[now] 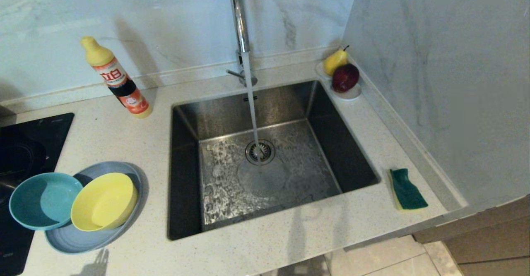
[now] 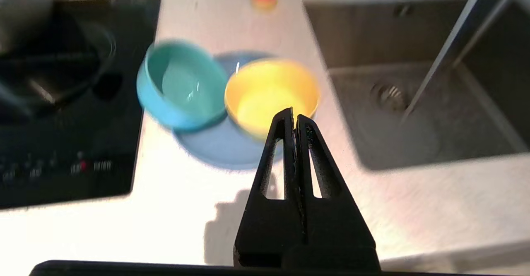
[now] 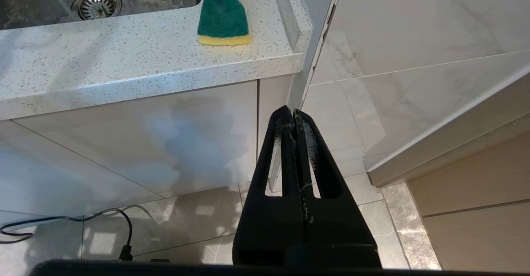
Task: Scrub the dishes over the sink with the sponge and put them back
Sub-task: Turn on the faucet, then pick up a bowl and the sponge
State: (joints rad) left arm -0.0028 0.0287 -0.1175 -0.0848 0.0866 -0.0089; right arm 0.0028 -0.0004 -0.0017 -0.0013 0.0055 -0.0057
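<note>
Both claws together, left claw (image 2: 294,116) above counter edge near yellow bowl (image 2: 271,94).

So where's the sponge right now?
In the head view the sponge lies green side up on the counter to the right of the sink, near the right-hand wall.

Brushed steel sink (image 1: 331,143), speckled stone counter (image 1: 136,143)

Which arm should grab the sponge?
Probably right: the sponge lies on the counter right of the sink, ahead of the shut right gripper. The left gripper is shut in front of the bowls.
</note>
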